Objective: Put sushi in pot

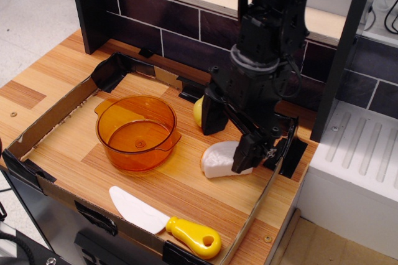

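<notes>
The jaws stood wide open, one black finger up near the potato and the other finger low down over the right part of the sushi. The gripper held nothing. The sushi lay flat on the tabletop, and its right end was hidden behind the lower finger. It was hard to tell if that finger touched the sushi or just hung in front of it. Most of the sushi's white body poked out to the left, below the space between the jaws.

The pot sat well apart from the sushi, off to the left, standing upright with nothing inside. The yellow-green potato peeked out from behind the upper finger, just behind the sushi. A toy knife with a white blade and yellow handle lay near the front edge. A low cardboard wall ran around the things, held with black tape at the corners. Dark tiles made up the wall at the back.
</notes>
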Robot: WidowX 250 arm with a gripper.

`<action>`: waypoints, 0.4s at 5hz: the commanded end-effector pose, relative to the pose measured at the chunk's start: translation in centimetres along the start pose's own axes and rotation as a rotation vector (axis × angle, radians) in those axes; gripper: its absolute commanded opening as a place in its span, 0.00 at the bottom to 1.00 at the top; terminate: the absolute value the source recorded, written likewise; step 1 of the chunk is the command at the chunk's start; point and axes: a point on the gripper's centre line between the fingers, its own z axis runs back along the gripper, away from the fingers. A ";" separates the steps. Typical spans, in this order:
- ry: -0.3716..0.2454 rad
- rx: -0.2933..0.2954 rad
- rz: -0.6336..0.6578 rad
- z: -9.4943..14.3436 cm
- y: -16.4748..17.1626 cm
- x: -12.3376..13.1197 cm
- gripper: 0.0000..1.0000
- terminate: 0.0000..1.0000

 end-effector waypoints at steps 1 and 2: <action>-0.018 0.002 -0.024 -0.7 0.3 1.1 1.00 0.00; 0.007 -0.012 -0.013 -1.9 0.6 1.2 1.00 0.00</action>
